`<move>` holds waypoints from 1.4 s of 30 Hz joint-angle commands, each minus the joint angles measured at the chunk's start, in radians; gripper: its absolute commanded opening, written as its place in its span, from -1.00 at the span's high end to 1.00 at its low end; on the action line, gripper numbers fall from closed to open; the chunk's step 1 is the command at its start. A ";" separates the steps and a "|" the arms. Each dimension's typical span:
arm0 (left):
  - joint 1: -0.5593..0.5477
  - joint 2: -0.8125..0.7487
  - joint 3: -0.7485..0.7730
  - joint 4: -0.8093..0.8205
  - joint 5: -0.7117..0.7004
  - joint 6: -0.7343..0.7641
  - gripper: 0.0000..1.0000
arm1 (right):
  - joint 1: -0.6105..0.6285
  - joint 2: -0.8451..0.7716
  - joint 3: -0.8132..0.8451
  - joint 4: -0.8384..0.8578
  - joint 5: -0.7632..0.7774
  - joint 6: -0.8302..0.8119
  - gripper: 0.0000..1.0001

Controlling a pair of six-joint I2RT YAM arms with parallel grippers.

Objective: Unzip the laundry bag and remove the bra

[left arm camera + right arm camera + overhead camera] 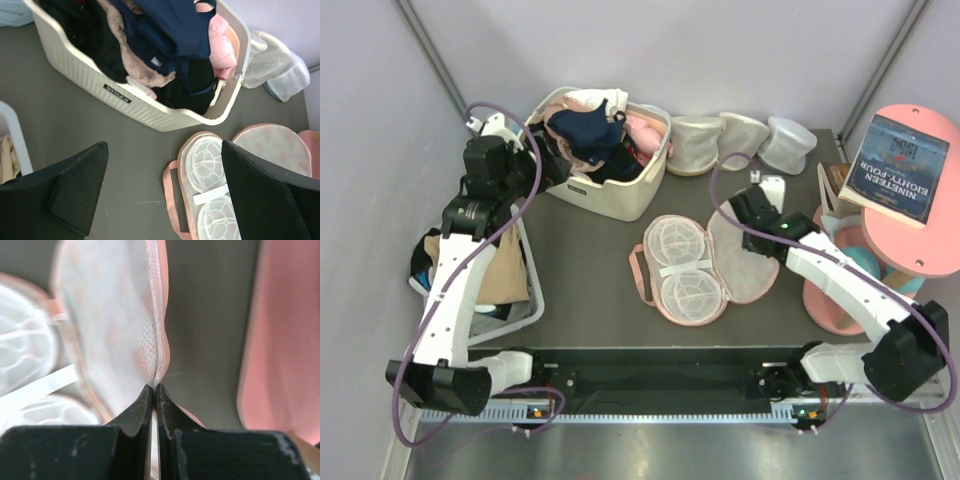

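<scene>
The peach-pink laundry bag (685, 270) lies unzipped and spread flat mid-table. Its left half (210, 165) shows two white mesh cups under a white strap. My right gripper (752, 235) is shut on the raised rim of the right half (115, 315), fingertips (154, 387) pinching the fabric edge. The navy-blue bra (588, 130) rests on the clothes heaped in the beige basket (640, 205), and it shows in the left wrist view as well (165, 35). My left gripper (165, 192) hangs open by the basket's left front corner, holding nothing.
Pale pink and black clothing fill the basket (100, 70). Three cream cup-shaped containers (740, 140) stand behind the bag. A pink round stand with a book (910, 180) is at the right. A white bin of clothes (515, 290) sits by the left arm.
</scene>
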 commanded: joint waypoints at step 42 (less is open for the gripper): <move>0.006 -0.381 -0.292 -0.165 -0.200 -0.021 -0.98 | 0.269 -0.221 -0.074 0.379 -0.149 -0.102 -1.00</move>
